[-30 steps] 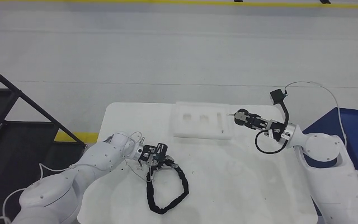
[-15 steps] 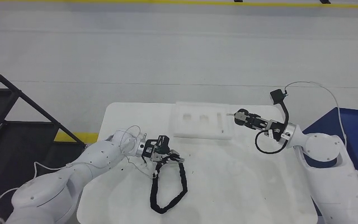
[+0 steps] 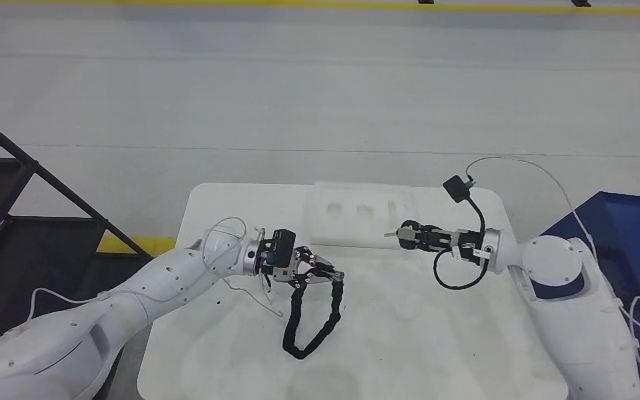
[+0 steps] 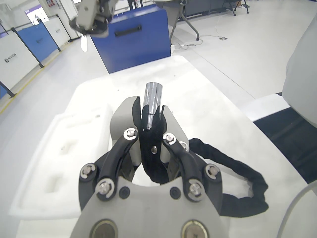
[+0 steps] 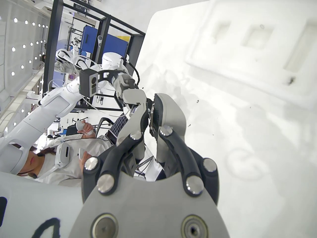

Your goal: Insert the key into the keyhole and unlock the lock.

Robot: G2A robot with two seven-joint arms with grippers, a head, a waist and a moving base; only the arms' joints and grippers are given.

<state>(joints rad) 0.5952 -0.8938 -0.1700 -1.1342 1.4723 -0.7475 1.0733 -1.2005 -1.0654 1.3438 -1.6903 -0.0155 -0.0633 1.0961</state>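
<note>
One lock (image 4: 151, 101), a chrome cylinder on a black-sleeved cable (image 4: 232, 163), sits clamped in the left claw (image 4: 148, 107). Both pads are closed on the lower part of the cylinder, and its free end sticks out past the fingertips. The cable comes out behind the claw and curves away in a loop towards the bench (image 3: 450, 340). From above, the lock (image 3: 326, 271) is held at the left claw (image 3: 318, 268) over the middle-left of the bench. It is just in front of a white foam tray (image 3: 340, 232), and the loop drapes towards the robot's side.

The key (image 4: 84, 43) is pinched in the right claw (image 4: 92, 23), its pale blade poking out beyond the closed fingertips. In the top view the key (image 3: 389, 235) points towards the lock from the right, with open bench between them. Key and lock are apart, not touching. The right claw (image 3: 402, 235) hangs by the tray's front edge, towards the tray's right end. Its own wrist view shows the right claw (image 5: 149, 111) with the two fingers drawn close together, the tray (image 5: 247, 58) lying beyond it.

The tray has several shallow rectangular pockets. A blue cabinet (image 4: 133, 38) stands on the floor past the far end of the bench.
</note>
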